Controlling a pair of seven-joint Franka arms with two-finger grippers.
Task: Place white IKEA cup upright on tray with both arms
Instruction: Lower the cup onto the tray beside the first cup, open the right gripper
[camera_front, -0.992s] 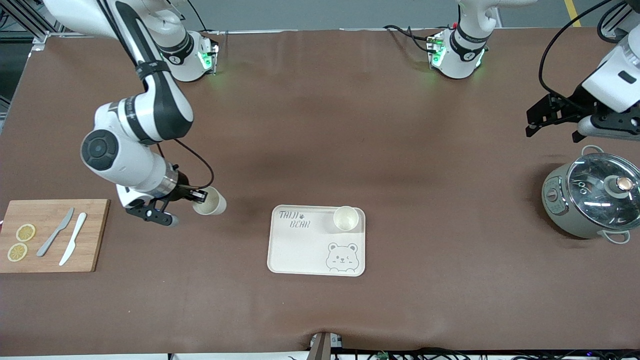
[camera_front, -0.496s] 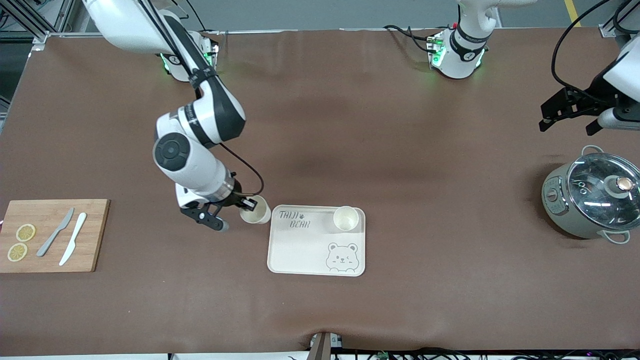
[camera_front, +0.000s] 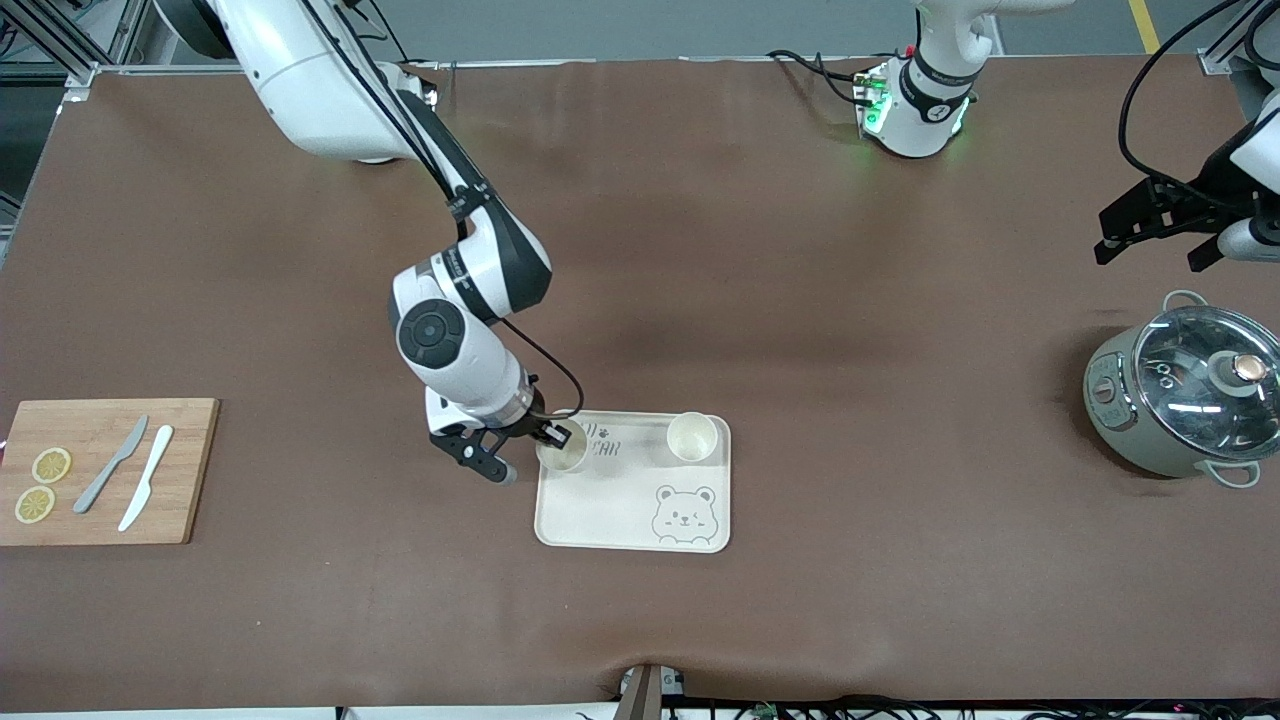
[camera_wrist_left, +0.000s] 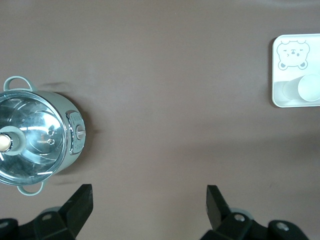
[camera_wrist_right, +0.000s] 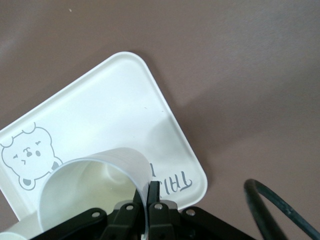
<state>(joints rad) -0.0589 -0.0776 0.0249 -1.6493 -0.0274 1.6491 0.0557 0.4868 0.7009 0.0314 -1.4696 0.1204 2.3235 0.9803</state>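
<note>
My right gripper (camera_front: 553, 433) is shut on the rim of a white cup (camera_front: 563, 455) and holds it tilted over the cream bear tray (camera_front: 600, 500), at the corner with the lettering toward the right arm's end. In the right wrist view the fingers (camera_wrist_right: 155, 192) pinch the cup (camera_wrist_right: 95, 192) wall, with the tray (camera_wrist_right: 110, 105) below. A second white cup (camera_front: 691, 436) stands upright on the tray's other corner farther from the front camera. My left gripper (camera_front: 1148, 245) is open and empty in the air at the left arm's end; its wrist view shows the tray (camera_wrist_left: 287, 97) and that cup (camera_wrist_left: 310, 87).
A grey pot with a glass lid (camera_front: 1185, 395) stands at the left arm's end, also in the left wrist view (camera_wrist_left: 37, 142). A wooden cutting board (camera_front: 110, 470) with two knives and lemon slices lies at the right arm's end.
My right arm has carried the cup from beside the cutting board to over the tray's corner. My left gripper has drawn back toward the left arm's end of the table.
</note>
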